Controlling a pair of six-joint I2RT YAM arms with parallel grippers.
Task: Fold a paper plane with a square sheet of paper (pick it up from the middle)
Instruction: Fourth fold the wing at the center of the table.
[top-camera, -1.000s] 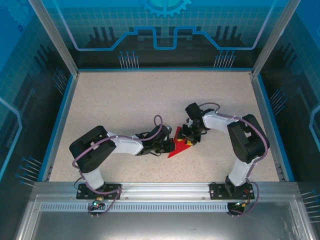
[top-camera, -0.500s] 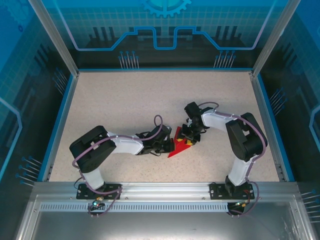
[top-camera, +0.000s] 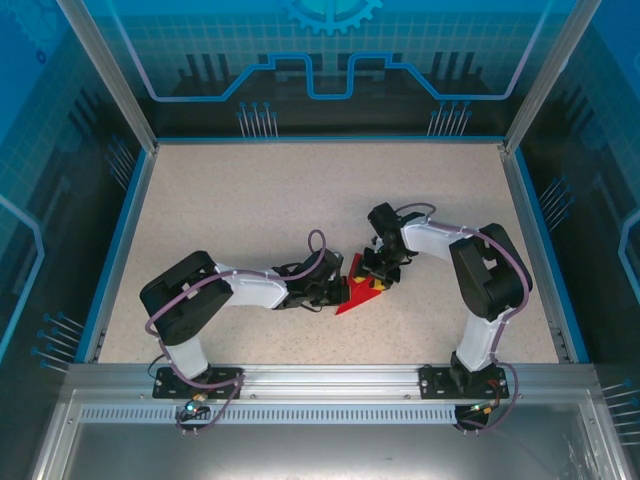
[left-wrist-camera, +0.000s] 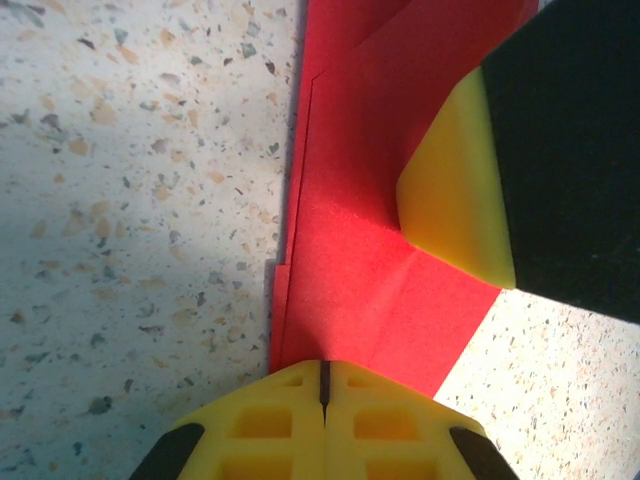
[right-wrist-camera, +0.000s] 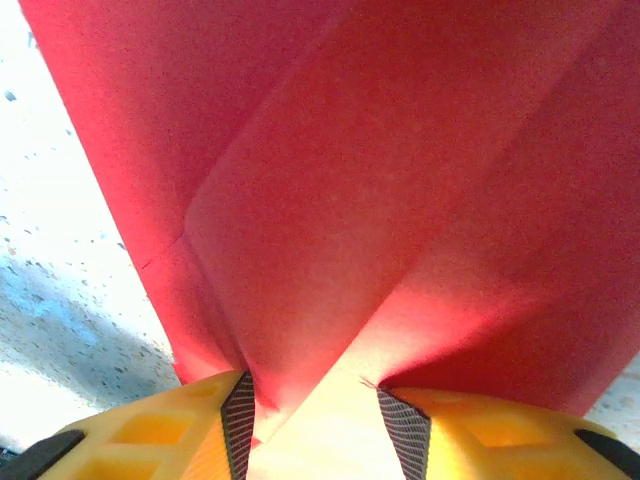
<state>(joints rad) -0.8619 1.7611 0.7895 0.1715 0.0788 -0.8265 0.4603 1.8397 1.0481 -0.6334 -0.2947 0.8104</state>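
The red sheet of paper (top-camera: 352, 298) lies on the speckled table, folded in layers into a narrow pointed shape. In the left wrist view the paper (left-wrist-camera: 350, 200) is flat with creases along its left edge. My left gripper (left-wrist-camera: 323, 372) is shut, and its yellow tips rest on the paper's near edge. From the top, the left gripper (top-camera: 340, 291) is at the paper's left side and the right gripper (top-camera: 377, 277) at its right. One right finger (left-wrist-camera: 455, 200) presses down on the paper. The right gripper (right-wrist-camera: 310, 410) stands open, with a raised fold of paper (right-wrist-camera: 350, 150) running between its fingers.
The table (top-camera: 250, 200) is ringed by a blue rim (top-camera: 118, 250) and dark, blue-patterned enclosure walls. A metal rail (top-camera: 320, 380) carries both arm bases along the near edge. The two arms meet over the middle of the table.
The right arm's elbow has drifted slightly to the left. Both grippers and the paper stay where they were.
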